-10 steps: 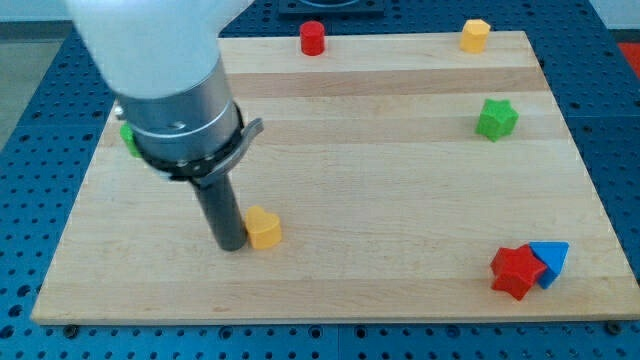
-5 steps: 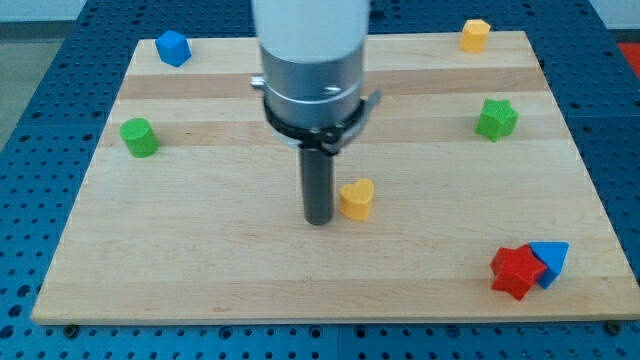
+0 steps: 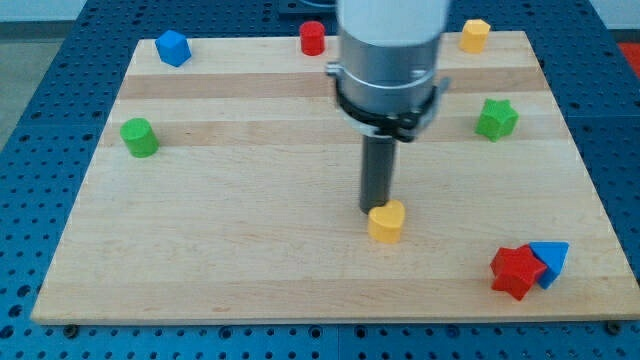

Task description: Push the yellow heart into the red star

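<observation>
The yellow heart (image 3: 387, 222) lies on the wooden board, right of centre and toward the view's bottom. My tip (image 3: 376, 209) stands just above and slightly left of it, touching or nearly touching its upper edge. The red star (image 3: 516, 271) sits near the board's bottom right corner, pressed against a blue triangular block (image 3: 551, 260) on its right. The heart is well to the left of the star and a little higher in the view.
A green star (image 3: 496, 118) sits at the right. A yellow block (image 3: 475, 35) and a red cylinder (image 3: 313, 38) lie along the top edge. A blue block (image 3: 173, 47) is at the top left, a green cylinder (image 3: 139, 137) at the left.
My tip and the yellow heart have travelled to the right. The tip has shifted from the heart's left side to its upper left. The other blocks have not moved.
</observation>
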